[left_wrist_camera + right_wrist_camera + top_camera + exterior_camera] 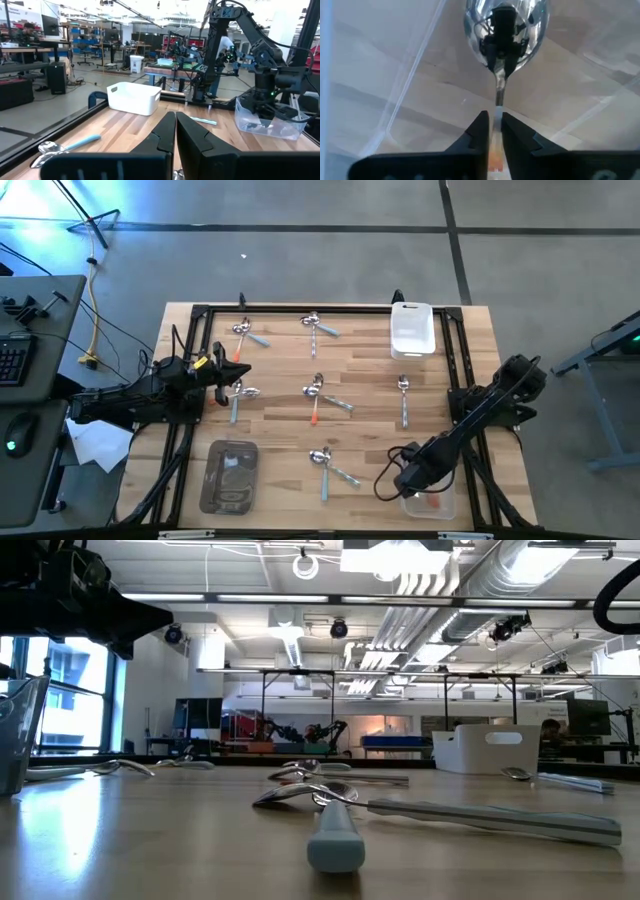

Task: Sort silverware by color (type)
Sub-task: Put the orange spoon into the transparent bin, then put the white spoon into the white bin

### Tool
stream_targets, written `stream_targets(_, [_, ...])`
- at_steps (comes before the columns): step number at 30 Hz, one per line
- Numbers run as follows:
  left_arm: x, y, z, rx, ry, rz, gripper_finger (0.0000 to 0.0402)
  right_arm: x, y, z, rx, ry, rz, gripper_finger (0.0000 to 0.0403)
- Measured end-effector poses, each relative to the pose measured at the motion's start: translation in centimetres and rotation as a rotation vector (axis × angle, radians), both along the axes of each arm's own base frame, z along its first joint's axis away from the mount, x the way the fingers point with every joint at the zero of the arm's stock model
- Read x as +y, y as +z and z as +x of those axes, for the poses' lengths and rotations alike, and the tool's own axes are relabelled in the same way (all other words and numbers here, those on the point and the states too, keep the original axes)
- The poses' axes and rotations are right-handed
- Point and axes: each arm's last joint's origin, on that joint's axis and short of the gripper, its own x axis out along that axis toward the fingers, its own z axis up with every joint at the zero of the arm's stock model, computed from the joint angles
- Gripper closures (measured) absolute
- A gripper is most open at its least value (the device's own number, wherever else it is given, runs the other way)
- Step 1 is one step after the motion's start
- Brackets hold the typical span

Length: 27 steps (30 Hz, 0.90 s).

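- The right gripper [494, 131] hangs inside the clear tub [440, 508] at the table's near right corner, its jaws narrowly apart around the orange handle of a spoon [502, 30].
- The spoon runs straight out from the fingertips: handle between the jaws, shiny bowl ahead, long axis in line with the gripper, over the tub's floor.
- I judge this a release into the tub; whether the pads touch the handle I cannot tell.
- The left gripper [175, 131] waits with jaws together over the table's left side, beside a blue-handled spoon [238, 397].
- Other spoons lie scattered across the table; the white tub [412, 330] sits at the far right.
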Motion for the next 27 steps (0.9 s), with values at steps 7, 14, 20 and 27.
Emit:
stream_targets(7, [0.0, 0.0, 0.0, -0.003, -0.017, -0.016, 0.0396, 0.6, 1.4, 0.7, -0.023, 0.050, 0.017, 0.0300])
stream_targets(14, [0.1, 0.1, 0.0, -0.011, 0.045, -0.018, 0.0396, 1.6, 5.8, 1.6, -0.016, 0.135, -0.012, 0.0315])
stream_targets(20, [0.0, 0.0, 0.0, -0.003, 0.011, 0.009, 0.0397, 1.6, 11.6, 2.0, -0.016, 0.169, -0.117, 0.0394])
stream_targets(27, [-0.3, 0.0, 0.1, 0.004, -0.119, 0.002, 0.0397, 0.4, 15.9, 4.0, -0.256, 0.111, -0.295, 0.0369])
